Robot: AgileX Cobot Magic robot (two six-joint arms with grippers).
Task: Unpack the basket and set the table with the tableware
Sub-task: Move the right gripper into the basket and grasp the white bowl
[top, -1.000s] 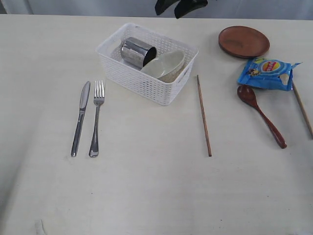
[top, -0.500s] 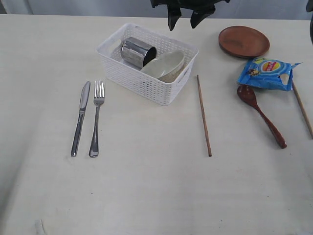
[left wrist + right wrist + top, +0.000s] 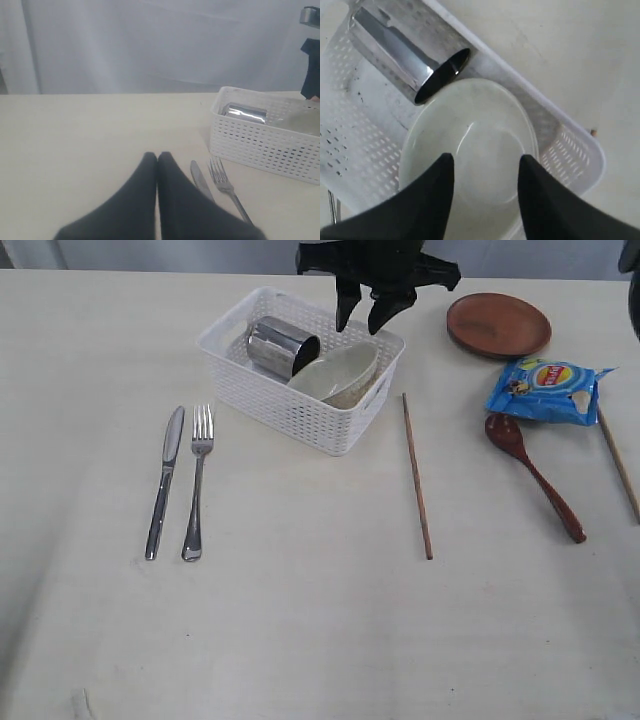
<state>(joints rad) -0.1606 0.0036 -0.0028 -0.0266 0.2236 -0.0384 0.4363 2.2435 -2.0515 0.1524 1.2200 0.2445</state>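
The right fingers (image 3: 432,195) (image 3: 346,308) stand apart with nothing between them, hanging over the far side of the basket (image 3: 290,410) (image 3: 547,117). In the right wrist view their tips frame the bowl (image 3: 470,135) (image 3: 335,373) directly beneath; whether they touch it I cannot tell. The bowl is off-white, round and smooth, and it leans tilted inside the basket against the side nearer the plate. Beside it, also in the basket, lies a small steel cup (image 3: 402,55) (image 3: 280,345) on its side, its open mouth at the bowl's rim. The basket is white plastic with perforated grid walls and sits on the pale table (image 3: 300,620). The left fingers (image 3: 145,190) are pressed together, empty, high over the table, well away from the knife (image 3: 201,181) (image 3: 165,485) and fork (image 3: 225,185) (image 3: 197,480), which lie side by side just in front of the basket's left end. On the basket's other side a wooden chopstick (image 3: 417,475) lies alone; further right are a dark red-brown spoon (image 3: 535,475), a blue chip bag (image 3: 545,390), a second chopstick (image 3: 620,465) near the edge of the view, and a brown round plate (image 3: 498,325).
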